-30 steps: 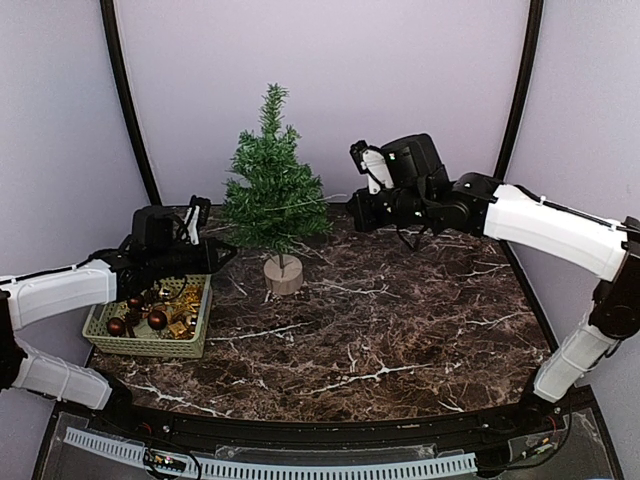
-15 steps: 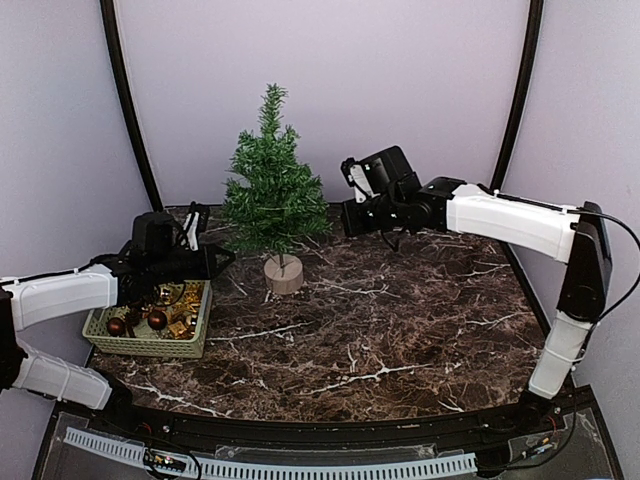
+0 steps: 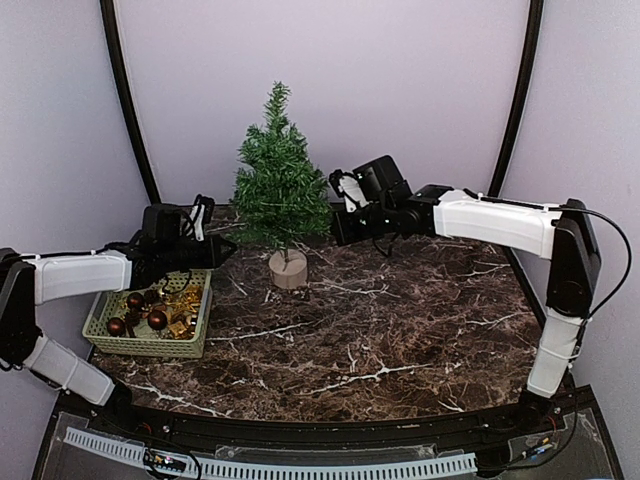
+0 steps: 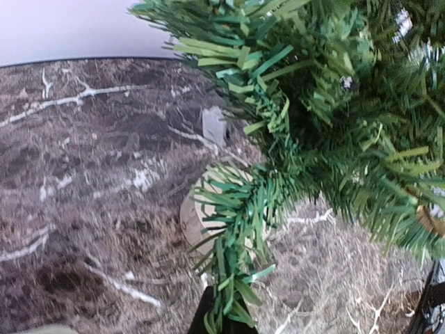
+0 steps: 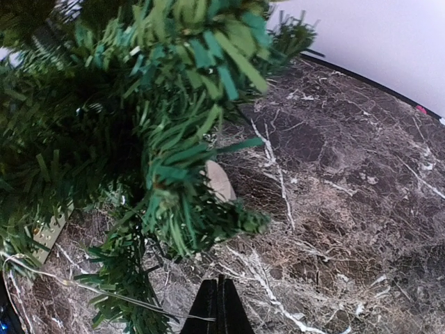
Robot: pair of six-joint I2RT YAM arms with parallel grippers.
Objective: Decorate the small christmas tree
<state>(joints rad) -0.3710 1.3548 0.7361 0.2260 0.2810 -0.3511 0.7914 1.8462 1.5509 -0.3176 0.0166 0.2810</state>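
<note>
Tree: the small christmas tree (image 3: 281, 185) stands upright on its wooden stump (image 3: 288, 268), back middle of the marble table (image 3: 400, 330), between the two claws.
Decorations on it: none I can make out from above. A thin pale strand (image 5: 76, 280) crosses the low branches in the right wrist view.
Left gripper (image 3: 227, 248): clenched, tips right at a low branch end. Pinching or just touching, can't tell.
Right gripper (image 3: 335, 224): clenched too, nosed into the far side. Whether it has the strand, can't tell.
Basket (image 3: 150, 346): by the left edge, loaded with brown baubles (image 3: 135, 300) and gold bits.
Progress: barely started, I'd say — nearly all the hanging is left.
</note>
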